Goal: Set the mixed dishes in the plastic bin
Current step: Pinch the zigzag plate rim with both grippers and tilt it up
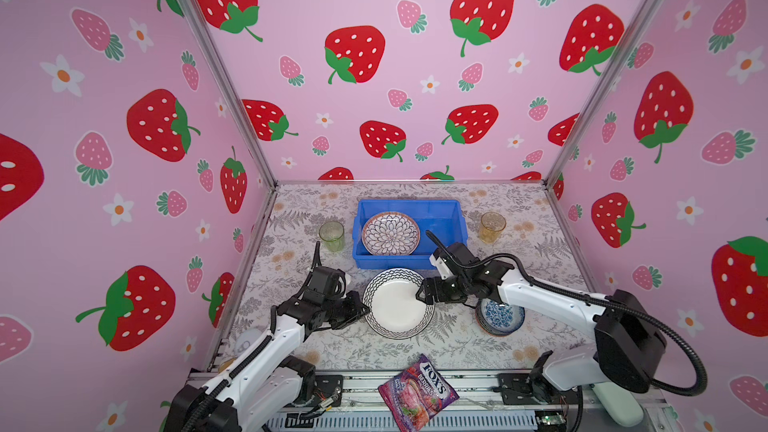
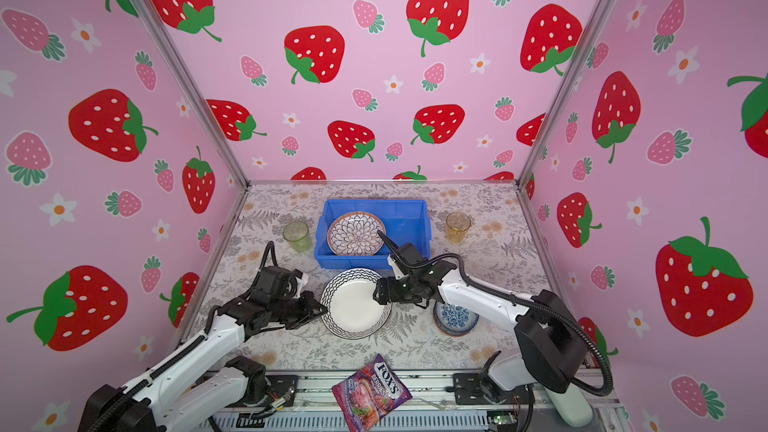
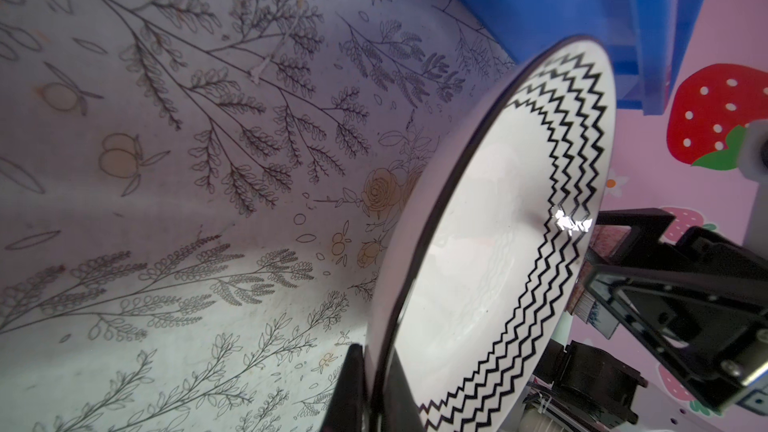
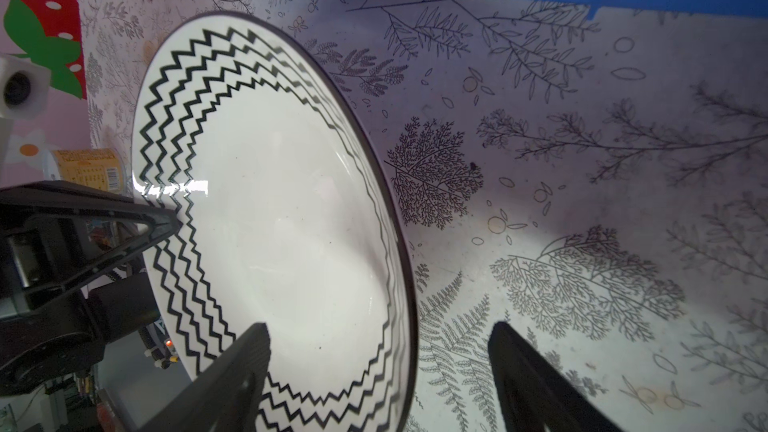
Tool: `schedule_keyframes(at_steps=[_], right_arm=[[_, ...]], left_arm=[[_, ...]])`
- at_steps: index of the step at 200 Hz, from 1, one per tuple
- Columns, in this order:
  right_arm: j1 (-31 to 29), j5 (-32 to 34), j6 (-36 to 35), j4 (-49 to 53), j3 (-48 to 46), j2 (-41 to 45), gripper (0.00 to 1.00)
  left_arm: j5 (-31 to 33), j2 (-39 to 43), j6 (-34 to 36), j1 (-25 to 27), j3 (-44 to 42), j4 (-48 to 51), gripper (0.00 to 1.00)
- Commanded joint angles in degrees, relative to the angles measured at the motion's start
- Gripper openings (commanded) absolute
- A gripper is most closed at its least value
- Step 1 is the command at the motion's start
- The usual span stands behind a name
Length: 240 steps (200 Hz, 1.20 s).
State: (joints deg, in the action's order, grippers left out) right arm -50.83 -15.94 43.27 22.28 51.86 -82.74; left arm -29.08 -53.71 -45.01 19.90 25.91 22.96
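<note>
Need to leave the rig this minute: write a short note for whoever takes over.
The left pincer is shut on the rim of the zigzag plate.
The right pincer is open, jaws astride the opposite rim, not gripping yet.
Done: the petal plate lies in the blue bin.
To do: the zigzag plate, just in front of the bin; the blue bowl to that plate's right; the green tumbler left of the bin and the amber tumbler right of it, both upright.
</note>
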Motion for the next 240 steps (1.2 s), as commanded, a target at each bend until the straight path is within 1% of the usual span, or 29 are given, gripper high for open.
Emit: schedule_keyframes(at_steps=[1, 15, 35, 46, 56, 59, 92, 110, 167, 190, 196, 206, 210, 212, 214, 235, 240], right_arm=[[0.3, 0.3, -0.6, 1.4, 1.8, -1.0, 0.72], [0.3, 0.1, -0.8, 1.4, 2.0, -1.4, 0.64], [0.3, 0.0, -0.8, 1.2, 2.1, -1.7, 0.55], [0.3, 0.0, -0.8, 1.0, 2.1, -1.8, 0.53], [0.3, 0.0, -0.9, 1.1, 2.2, -2.1, 0.52], [0.3, 0.0, -0.8, 1.1, 2.2, -2.2, 0.5], [0.3, -0.1, -0.7, 0.8, 2.1, -2.4, 0.42], [0.3, 0.0, -0.7, 0.7, 2.2, -2.3, 0.35], [0.3, 0.1, -0.6, 1.2, 2.5, -1.5, 0.18], [0.2, 0.3, -0.5, 1.4, 2.5, -1.0, 0.08], [0.3, 0.4, -0.4, 1.5, 2.6, -0.8, 0.06], [0.3, 0.4, -0.3, 1.6, 2.7, -0.6, 0.0], [0.3, 0.4, -0.3, 1.8, 2.8, -0.5, 0.0], [0.3, 0.4, -0.3, 1.8, 2.8, -0.4, 0.0], [0.3, 0.3, -0.2, 1.9, 2.9, -0.4, 0.0], [0.3, 0.4, 0.0, 2.5, 3.3, 0.2, 0.0], [0.4, 0.2, 0.1, 2.8, 3.5, 0.4, 0.0]], left_arm=[[-5.2, 1.3, 0.3, 0.2, 4.0, -3.9, 0.0], [-5.2, 1.5, 0.3, 0.2, 4.3, -3.8, 0.0], [-5.4, 1.4, 0.4, 0.2, 4.9, -3.5, 0.0], [-5.5, 1.6, 0.5, 0.3, 5.0, -3.4, 0.0], [-5.5, 1.7, 0.4, 0.3, 5.2, -3.4, 0.0], [-5.6, 1.8, 0.4, 0.3, 5.1, -3.4, 0.0], [-5.5, 2.2, 0.5, 0.5, 5.3, -2.9, 0.0], [-5.1, 2.1, 0.9, 0.6, 5.3, -2.4, 0.0], [-4.2, 2.1, 0.7, 0.8, 5.4, -2.3, 0.0], [-4.1, 2.0, 0.7, 0.8, 5.3, -2.1, 0.0], [-4.1, 2.0, 0.6, 0.7, 5.3, -2.1, 0.03], [-4.1, 2.3, 0.6, 0.8, 5.3, -2.1, 0.05], [-4.0, 2.2, 0.6, 0.8, 5.4, -2.0, 0.05], [-3.9, 2.2, 0.6, 0.8, 5.4, -2.0, 0.09], [-4.0, 2.3, 0.5, 0.8, 5.4, -2.0, 0.11], [-4.0, 2.5, 0.5, 0.7, 5.6, -1.8, 0.23], [-4.0, 2.6, 0.4, 0.8, 5.7, -1.8, 0.29]])
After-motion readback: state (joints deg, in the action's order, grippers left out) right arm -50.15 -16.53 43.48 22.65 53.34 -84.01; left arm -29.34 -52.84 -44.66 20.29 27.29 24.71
